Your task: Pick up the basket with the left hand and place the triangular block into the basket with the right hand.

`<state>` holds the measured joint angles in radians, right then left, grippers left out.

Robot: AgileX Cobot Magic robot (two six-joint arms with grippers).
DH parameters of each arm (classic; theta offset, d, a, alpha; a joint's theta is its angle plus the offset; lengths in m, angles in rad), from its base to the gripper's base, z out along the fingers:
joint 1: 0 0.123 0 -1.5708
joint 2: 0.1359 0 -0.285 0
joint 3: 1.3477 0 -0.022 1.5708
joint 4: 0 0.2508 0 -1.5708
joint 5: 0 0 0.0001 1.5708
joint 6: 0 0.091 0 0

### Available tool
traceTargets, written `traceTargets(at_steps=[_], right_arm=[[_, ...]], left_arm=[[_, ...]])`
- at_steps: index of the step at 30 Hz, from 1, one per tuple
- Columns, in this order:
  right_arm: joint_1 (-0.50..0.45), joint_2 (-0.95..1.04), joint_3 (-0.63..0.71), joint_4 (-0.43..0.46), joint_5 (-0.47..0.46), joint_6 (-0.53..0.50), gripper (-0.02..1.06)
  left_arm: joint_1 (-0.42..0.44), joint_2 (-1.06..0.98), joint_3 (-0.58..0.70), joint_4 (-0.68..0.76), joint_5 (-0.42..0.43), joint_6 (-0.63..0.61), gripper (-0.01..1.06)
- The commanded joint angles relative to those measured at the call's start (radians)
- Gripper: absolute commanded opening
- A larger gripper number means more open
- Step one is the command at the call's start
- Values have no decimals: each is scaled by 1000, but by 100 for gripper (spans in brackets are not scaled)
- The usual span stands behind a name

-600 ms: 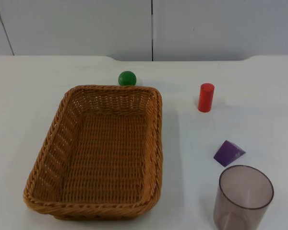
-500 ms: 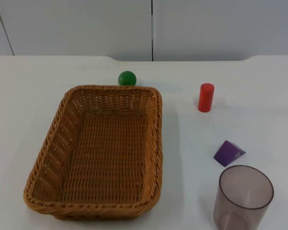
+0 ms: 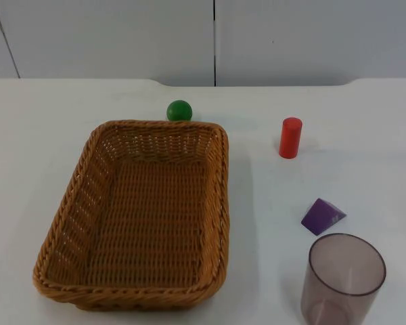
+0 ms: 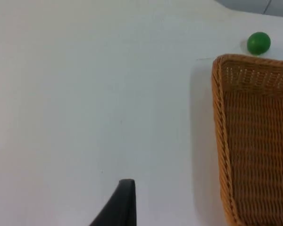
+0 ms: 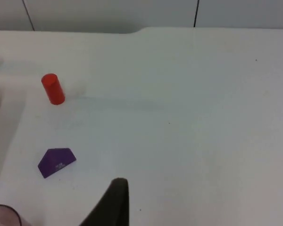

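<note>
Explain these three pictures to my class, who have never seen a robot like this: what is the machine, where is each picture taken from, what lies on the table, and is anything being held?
The machine is a robot with two black arms, each ending in a two-finger gripper. One picture comes from a fixed camera looking down on the white table. The other two come from cameras on the arms' wrists.

On the table lie a woven basket, a green ball just behind it, an upright red cylinder, a purple triangular block and a clear cup in front of the block.

The black shape in the left wrist view is a fingertip of the left gripper, beside the basket. The right gripper's fingertip stands near the block. Nothing is held yet; the basket is empty.
</note>
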<state>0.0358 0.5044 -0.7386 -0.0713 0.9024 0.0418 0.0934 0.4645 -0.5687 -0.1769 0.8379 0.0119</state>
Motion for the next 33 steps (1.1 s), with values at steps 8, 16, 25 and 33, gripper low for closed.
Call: traceTargets(at_steps=[8, 16, 25, 33], right_arm=[[-6, 294, -60, 3, -84, -8, 105], [-6, 380, -60, 12, -76, -8, 105], [-6, 380, -60, 18, -92, -8, 105], [-6, 380, -55, 18, -93, -8, 105]], left_arm=[[2, 350, -77, -24, -133, 36, 105], [2, 471, -77, -24, -180, 56, 105], [-6, 572, -77, -171, -199, 180, 105], [-163, 875, -125, -276, -292, 265, 105]])
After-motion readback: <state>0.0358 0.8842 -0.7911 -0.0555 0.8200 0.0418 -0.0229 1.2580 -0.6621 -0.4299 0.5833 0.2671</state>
